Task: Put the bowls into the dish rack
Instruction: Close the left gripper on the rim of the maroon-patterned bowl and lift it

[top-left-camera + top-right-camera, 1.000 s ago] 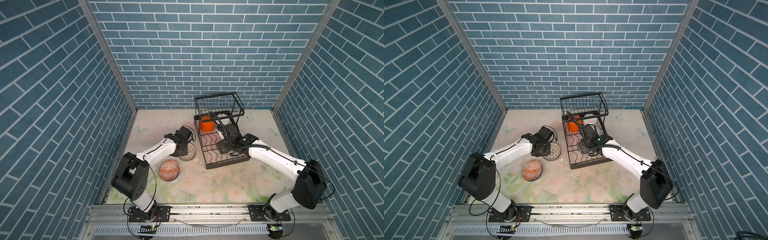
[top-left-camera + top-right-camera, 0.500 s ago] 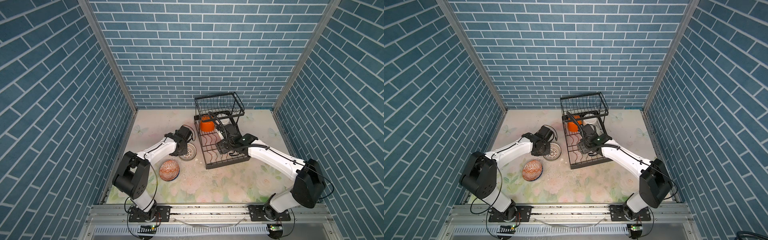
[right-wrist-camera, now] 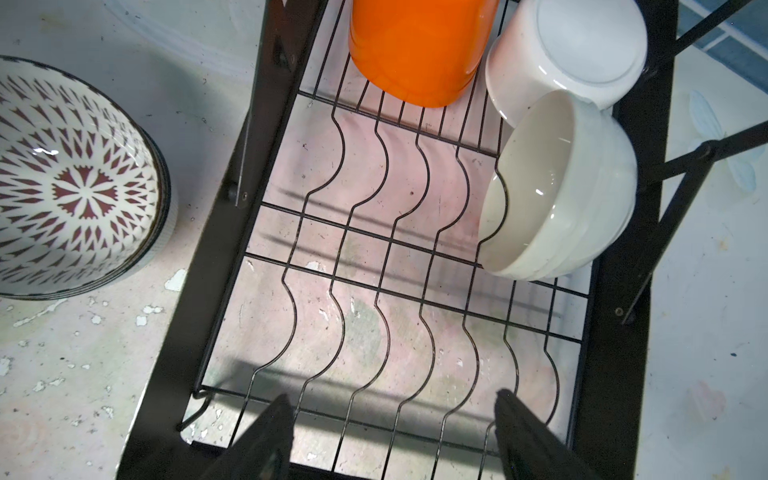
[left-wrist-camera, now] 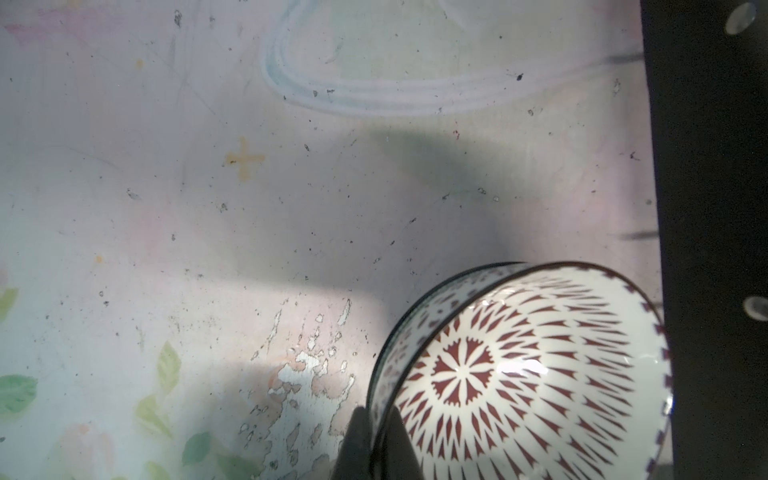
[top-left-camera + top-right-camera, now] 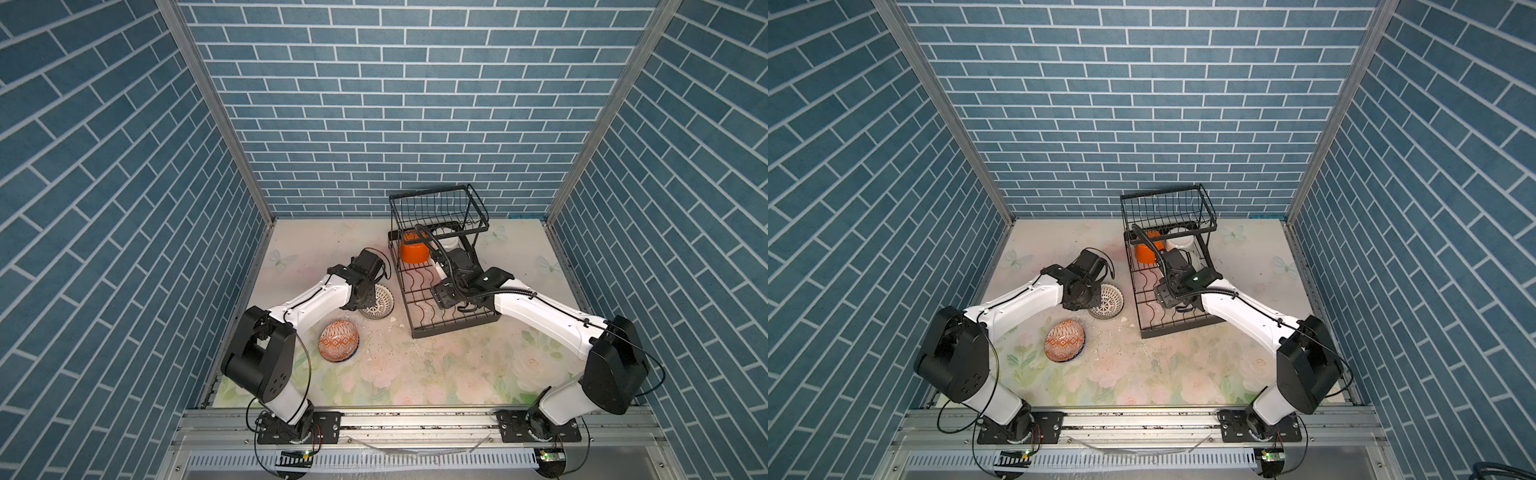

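In the left wrist view, the patterned bowl [image 4: 519,374] is cut by the lower edge, and only two dark finger tips [image 4: 399,440] show. In both top views, the left gripper [image 5: 362,296] is hidden under its wrist. The white bowl [image 5: 449,241] sits half hidden behind the dish rack [image 5: 436,208] wires.

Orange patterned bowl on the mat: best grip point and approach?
Take the orange patterned bowl by its rim, one finger inside and one outside, coming down from above. It sits mouth up and apart from the other bowl, so the thin rim is likely the easiest part to pinch.
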